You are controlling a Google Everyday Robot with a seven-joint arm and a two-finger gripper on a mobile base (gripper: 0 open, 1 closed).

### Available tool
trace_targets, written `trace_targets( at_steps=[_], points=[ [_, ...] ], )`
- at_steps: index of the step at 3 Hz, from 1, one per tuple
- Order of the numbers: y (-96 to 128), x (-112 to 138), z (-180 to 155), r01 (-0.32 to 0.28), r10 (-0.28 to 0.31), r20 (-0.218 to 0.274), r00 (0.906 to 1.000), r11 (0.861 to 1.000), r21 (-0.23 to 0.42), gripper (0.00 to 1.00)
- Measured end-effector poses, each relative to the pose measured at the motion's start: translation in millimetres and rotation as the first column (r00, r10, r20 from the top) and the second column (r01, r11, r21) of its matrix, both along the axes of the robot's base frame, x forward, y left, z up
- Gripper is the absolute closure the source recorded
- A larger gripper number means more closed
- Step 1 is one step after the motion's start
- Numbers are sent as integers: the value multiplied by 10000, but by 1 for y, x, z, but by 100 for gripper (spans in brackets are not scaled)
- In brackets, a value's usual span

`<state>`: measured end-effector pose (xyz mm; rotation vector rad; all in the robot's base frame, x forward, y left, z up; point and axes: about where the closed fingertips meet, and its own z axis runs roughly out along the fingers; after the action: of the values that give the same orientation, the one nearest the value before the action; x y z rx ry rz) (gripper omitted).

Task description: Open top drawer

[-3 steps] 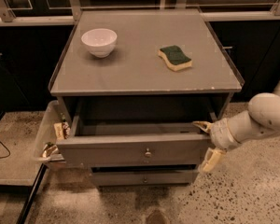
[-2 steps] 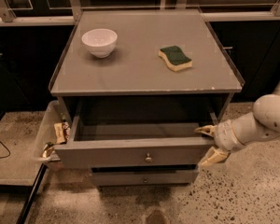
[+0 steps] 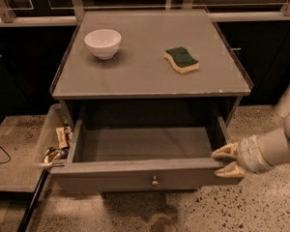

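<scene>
Evidently late in the pull, the end effector (image 3: 228,161) at four o'clock pinches the right corner of the wide-open top drawer (image 3: 111,175), so releasing and backing away should follow.

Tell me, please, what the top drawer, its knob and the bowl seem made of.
Top drawer: likely painted wood, matte grey, flat boards. Knob: seemingly metal, glinting. Bowl: probably glazed ceramic, glossy white. Gripper at the drawer's right front corner.

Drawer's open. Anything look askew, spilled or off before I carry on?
Nothing spilled or damaged. One oddity: the gripper is at the top drawer, by its right front corner, not on the knob. Bowl and sponge sit flat on top.
</scene>
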<state>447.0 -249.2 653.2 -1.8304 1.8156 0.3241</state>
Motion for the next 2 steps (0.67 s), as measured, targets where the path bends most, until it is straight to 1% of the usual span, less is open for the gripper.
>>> trace_targets(
  at_steps=[1, 2],
  points=[
    [-3, -14, 2, 93, -93, 62, 9999, 9999, -70, 100],
    [-3, -14, 2, 93, -92, 61, 9999, 9999, -69, 0]
  ],
)
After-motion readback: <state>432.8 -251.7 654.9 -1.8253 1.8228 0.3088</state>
